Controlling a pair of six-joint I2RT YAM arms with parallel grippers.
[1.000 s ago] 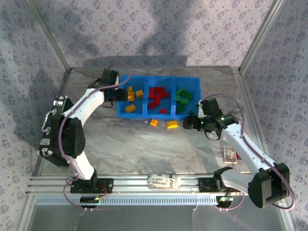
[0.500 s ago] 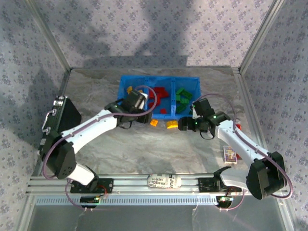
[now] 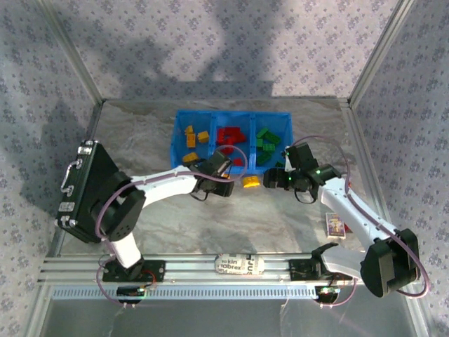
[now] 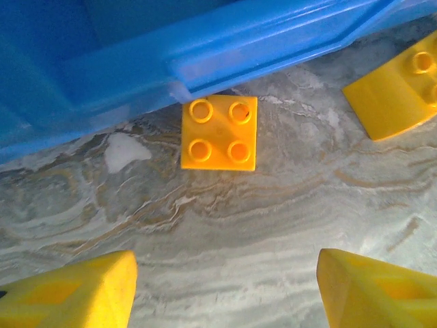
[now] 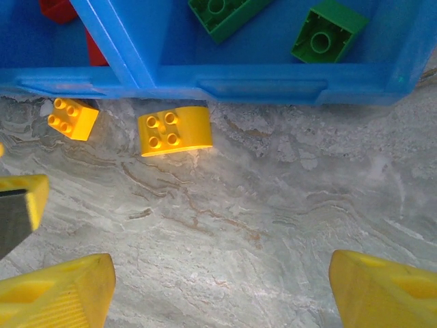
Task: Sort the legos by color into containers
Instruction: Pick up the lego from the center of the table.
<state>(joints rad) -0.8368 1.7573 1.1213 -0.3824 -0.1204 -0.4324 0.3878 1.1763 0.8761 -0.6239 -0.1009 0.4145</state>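
The left arm has swung away from the far-left compartment and come round to the front of the blue bin (image 3: 231, 113). Its left fingers (image 4: 68, 294) now hang spread and empty above the tabletop (image 4: 225, 225), aimed at the orange square brick (image 4: 218, 132). That brick lies flat, studs up, right at the foot of the bin's front wall.

Just to its right sits the curved yellow brick (image 5: 174, 130), also outside the bin. The right fingers (image 5: 58, 290), spread wide with nothing between them, have shifted only a touch and hover near that curved piece.

Inside the bin the sort looks nearly finished:
- Left compartment: yellow-orange bricks (image 3: 189, 137).
- Middle compartment: red bricks (image 3: 228, 137).
- Right compartment: green bricks (image 3: 265, 142).

So 2 strays remain, both bound for the left compartment, and each arm seems lined up on 1 of them. The left arm's likely next move is to ease forward, drop and close on the square brick. That will be tight work, with the bin wall crowding the brick's far edge.
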